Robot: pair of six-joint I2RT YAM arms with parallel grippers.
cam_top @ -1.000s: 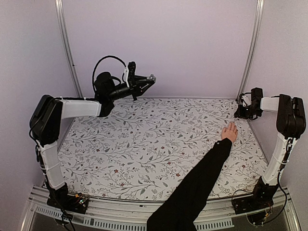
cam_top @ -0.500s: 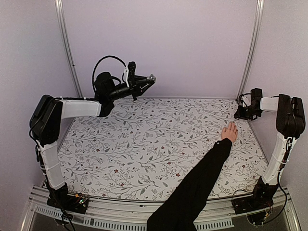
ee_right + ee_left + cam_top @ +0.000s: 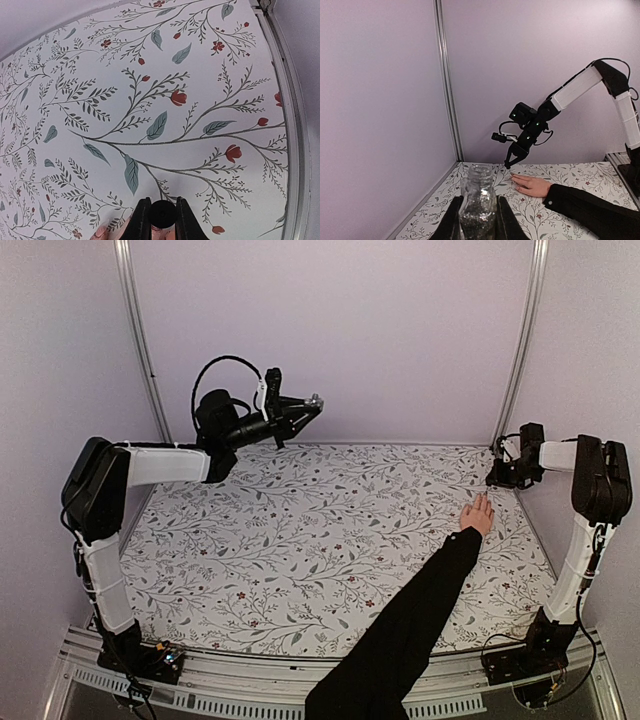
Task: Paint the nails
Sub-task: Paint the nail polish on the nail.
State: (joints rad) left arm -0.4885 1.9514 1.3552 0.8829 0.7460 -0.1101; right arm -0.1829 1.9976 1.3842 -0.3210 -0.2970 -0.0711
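Observation:
A bare hand [image 3: 477, 514] in a long black sleeve [image 3: 420, 610] lies flat on the floral table at the back right. Its nails [image 3: 512, 174] point toward the far corner. My right gripper [image 3: 497, 477] hovers just beyond the fingertips, shut on a round black cap [image 3: 162, 214]. One nail [image 3: 102, 230] shows at the lower left of the right wrist view, and skin shows right under the cap. My left gripper [image 3: 310, 405] is raised at the back left, shut on an uncapped glass bottle [image 3: 479, 205] of silver glitter.
A flower-patterned cloth [image 3: 320, 530] covers the table. Lilac walls close it in, with metal posts at the back corners [image 3: 140, 340] [image 3: 520, 340]. The table's right rim [image 3: 292, 125] runs close beside the right gripper.

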